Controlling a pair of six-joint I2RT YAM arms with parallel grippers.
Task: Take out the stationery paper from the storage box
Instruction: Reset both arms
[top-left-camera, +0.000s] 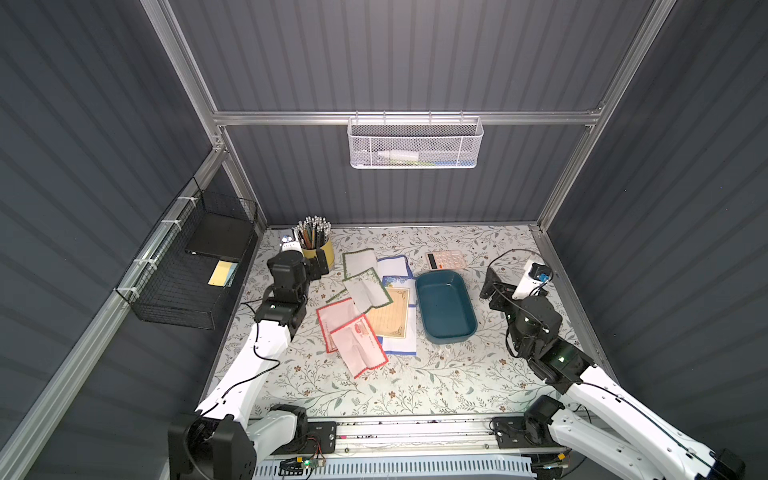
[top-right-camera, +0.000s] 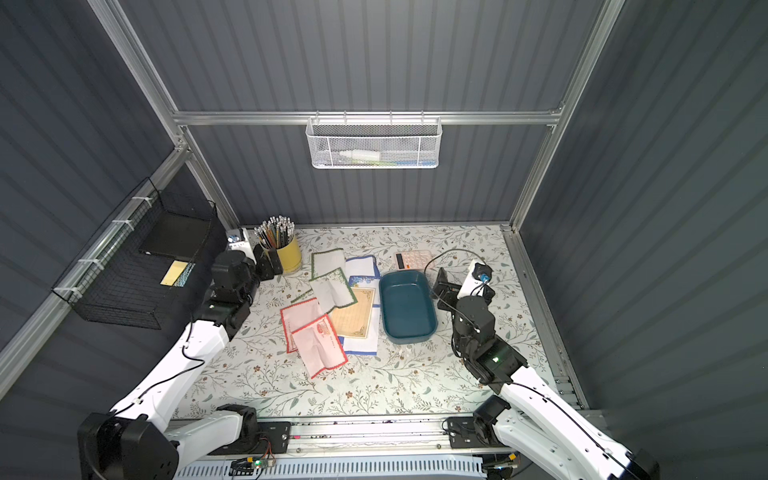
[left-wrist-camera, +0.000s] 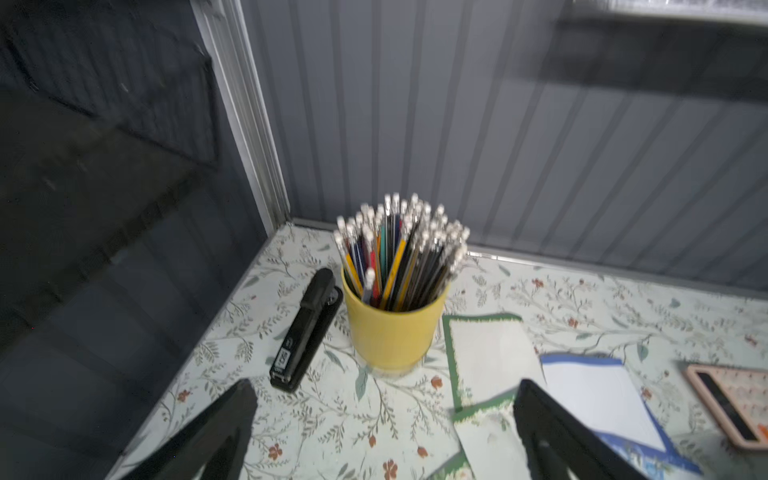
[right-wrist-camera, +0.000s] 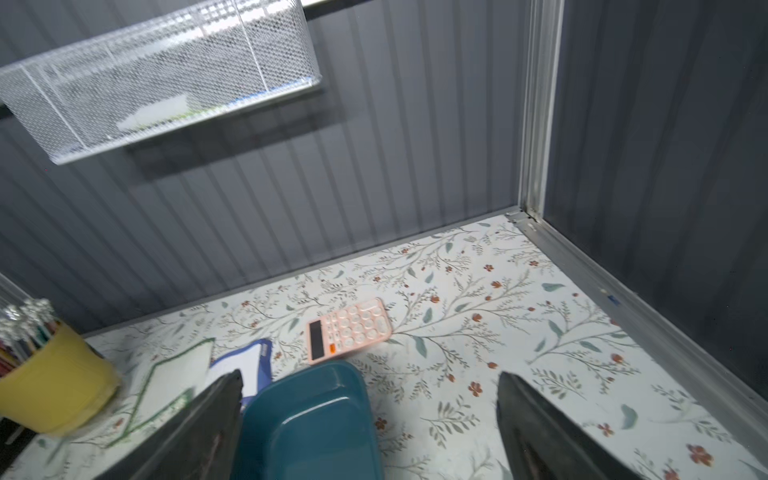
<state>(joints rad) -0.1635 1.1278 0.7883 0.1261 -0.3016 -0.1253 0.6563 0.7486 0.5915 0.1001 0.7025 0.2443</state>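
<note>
Once satisfied of an empty storage box (top-left-camera: 445, 307), bare-looking in both top views, count the removal as done. Leave the stationery paper (top-left-camera: 370, 309) fanned and overlapping on the bench (top-left-camera: 415, 386) just beside the box. With left hand (left-wrist-camera: 385, 386) and right hand (right-wrist-camera: 370, 375) both spread wide and gripping nothing, lift straight clear; avoid brushing the curled sheet corners or the box rim.

A yellow cup of pencils (top-left-camera: 319, 254) stands at the upper left of the floral table (top-left-camera: 374, 395), with a black stapler (left-wrist-camera: 305, 330) beside it. A pink calculator (top-left-camera: 445, 260) lies right of centre, a white mesh basket (top-left-camera: 415, 143) hangs above, and a black wire basket (top-left-camera: 187, 270) hangs at the left.
</note>
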